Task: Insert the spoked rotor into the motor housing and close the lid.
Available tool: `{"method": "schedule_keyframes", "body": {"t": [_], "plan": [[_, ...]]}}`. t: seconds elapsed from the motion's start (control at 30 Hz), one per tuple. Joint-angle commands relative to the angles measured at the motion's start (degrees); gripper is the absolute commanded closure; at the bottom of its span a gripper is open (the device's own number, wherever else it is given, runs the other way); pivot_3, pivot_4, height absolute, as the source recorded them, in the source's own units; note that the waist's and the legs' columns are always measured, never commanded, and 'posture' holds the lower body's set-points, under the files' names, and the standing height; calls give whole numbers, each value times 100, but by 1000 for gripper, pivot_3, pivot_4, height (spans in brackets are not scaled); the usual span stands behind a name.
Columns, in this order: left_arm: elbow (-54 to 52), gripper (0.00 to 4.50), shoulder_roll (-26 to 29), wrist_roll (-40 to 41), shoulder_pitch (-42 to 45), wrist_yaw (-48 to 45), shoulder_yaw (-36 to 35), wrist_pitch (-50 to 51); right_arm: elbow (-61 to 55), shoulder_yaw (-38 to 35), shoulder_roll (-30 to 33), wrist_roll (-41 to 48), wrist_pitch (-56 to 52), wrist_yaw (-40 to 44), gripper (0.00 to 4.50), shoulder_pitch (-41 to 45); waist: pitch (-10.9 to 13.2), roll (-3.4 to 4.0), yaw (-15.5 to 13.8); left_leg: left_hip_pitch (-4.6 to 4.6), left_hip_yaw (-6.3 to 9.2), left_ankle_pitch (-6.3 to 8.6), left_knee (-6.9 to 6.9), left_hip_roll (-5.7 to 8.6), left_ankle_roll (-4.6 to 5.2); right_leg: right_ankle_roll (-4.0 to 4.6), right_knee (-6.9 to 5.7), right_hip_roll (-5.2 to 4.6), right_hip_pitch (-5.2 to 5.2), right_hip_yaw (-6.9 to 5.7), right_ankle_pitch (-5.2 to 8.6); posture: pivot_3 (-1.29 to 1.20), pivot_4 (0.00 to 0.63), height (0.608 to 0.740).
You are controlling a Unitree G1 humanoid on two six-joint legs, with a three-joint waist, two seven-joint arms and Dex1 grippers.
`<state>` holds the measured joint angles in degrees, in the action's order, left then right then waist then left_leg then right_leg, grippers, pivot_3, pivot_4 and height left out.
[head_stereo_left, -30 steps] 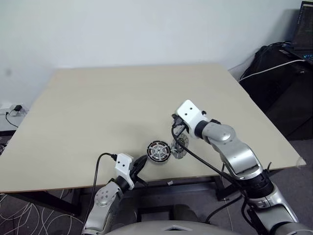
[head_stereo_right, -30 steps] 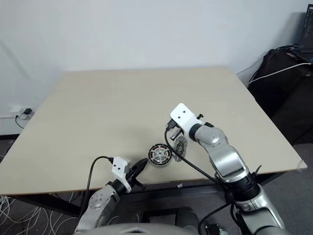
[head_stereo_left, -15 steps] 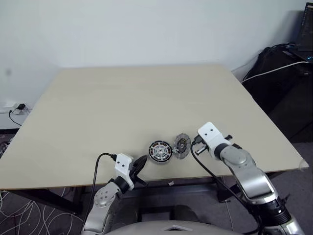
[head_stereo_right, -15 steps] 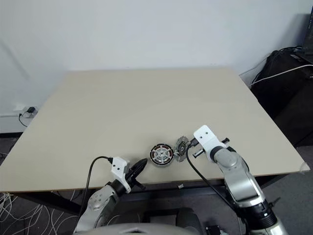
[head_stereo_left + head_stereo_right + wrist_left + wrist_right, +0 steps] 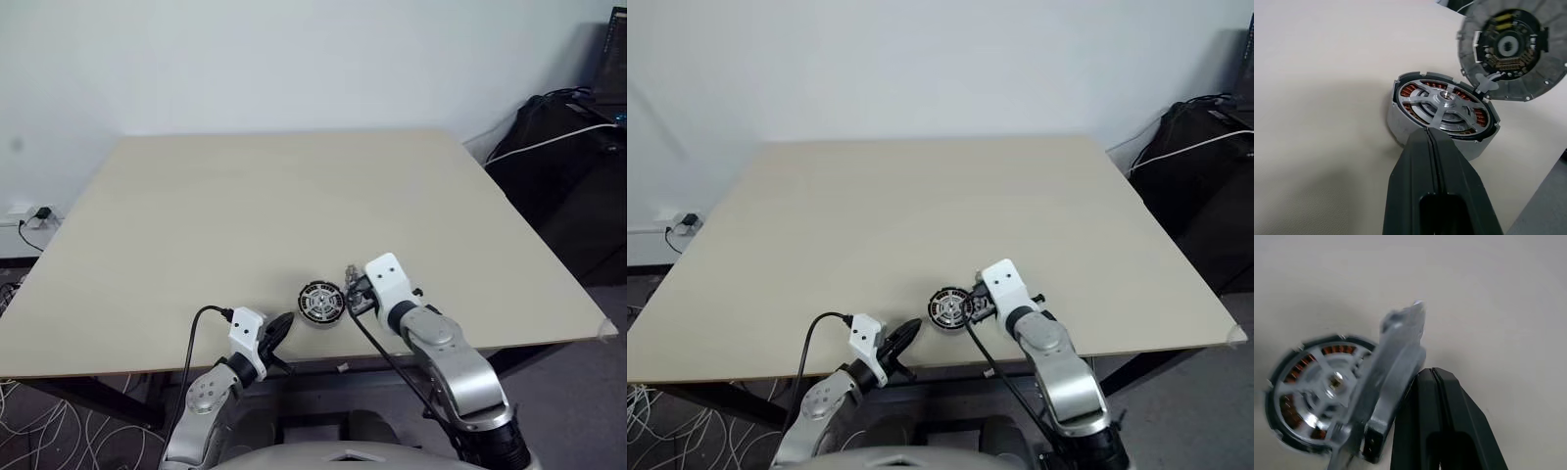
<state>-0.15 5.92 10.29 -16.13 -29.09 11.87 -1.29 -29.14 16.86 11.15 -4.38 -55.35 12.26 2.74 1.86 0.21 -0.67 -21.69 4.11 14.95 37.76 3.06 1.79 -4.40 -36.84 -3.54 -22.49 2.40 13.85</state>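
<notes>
Near the front edge of the pale wooden table (image 5: 245, 215) sits one motor housing (image 5: 1442, 115) — a round, shallow metal cup with a ring of brown-copper coils inside; one spoked rotor (image 5: 1445, 104) already lies in it, with shiny silver spokes, a round hub in the middle and copper showing between the spokes. One lid (image 5: 1512, 49), a flat grey disc with a rough rim and dark and yellow-green parts at its centre, stands up on its edge just beside the housing, tilted, on the robot's right side of it.

Two grippers are here, both with smooth black fingers; the left gripper (image 5: 1429, 142) has its two fingers pressed together, holding nothing, its tip at the near rim of the housing; the right gripper (image 5: 1429, 382) also has its fingers together — it lies right against the back of the tilted lid, though it is hard to say if it truly touches it.
</notes>
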Motion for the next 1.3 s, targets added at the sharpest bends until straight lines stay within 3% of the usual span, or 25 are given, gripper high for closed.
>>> {"method": "schedule_keyframes", "body": {"t": [0.03,0.57,0.83,1.07,1.17,1.3], "plan": [[-275,4500,9,85,57,-36,26,-7,82,205,-176,-111,-15,-189,4469,307,0,0,-2,0,0,0,0,0,0,0,0,0,0,0,0,0,0,740],[-284,4500,-18,90,28,16,-10,-59,2277,561,-791,-214,944,-310,4469,1195,-1,2,136,2,2,-1,-9,4,1,30,0,2,-1,-1,-17,0,0,740],[-329,4500,-16,87,-17,46,-25,-62,1930,-130,-876,323,2396,-37,4469,980,-1,3,135,3,3,0,-12,5,0,25,-1,2,-2,-1,-15,0,0,740],[-366,4500,-17,96,-38,60,-34,-32,1719,-826,-194,1119,3181,916,4469,467,-1,3,130,3,4,-1,-11,7,1,13,2,1,2,-1,-7,0,0,740],[-369,4500,-5,103,-32,45,-35,-12,1769,-1000,110,1433,3165,1368,3849,303,0,5,140,3,3,-1,-11,5,2,12,0,2,0,0,-5,0,0,740],[-357,4500,18,112,-15,19,-47,-2,1875,-1059,430,1735,3161,1915,2588,172,0,5,131,6,2,-2,-10,2,3,4,0,4,2,0,1,0,0,740]]}}
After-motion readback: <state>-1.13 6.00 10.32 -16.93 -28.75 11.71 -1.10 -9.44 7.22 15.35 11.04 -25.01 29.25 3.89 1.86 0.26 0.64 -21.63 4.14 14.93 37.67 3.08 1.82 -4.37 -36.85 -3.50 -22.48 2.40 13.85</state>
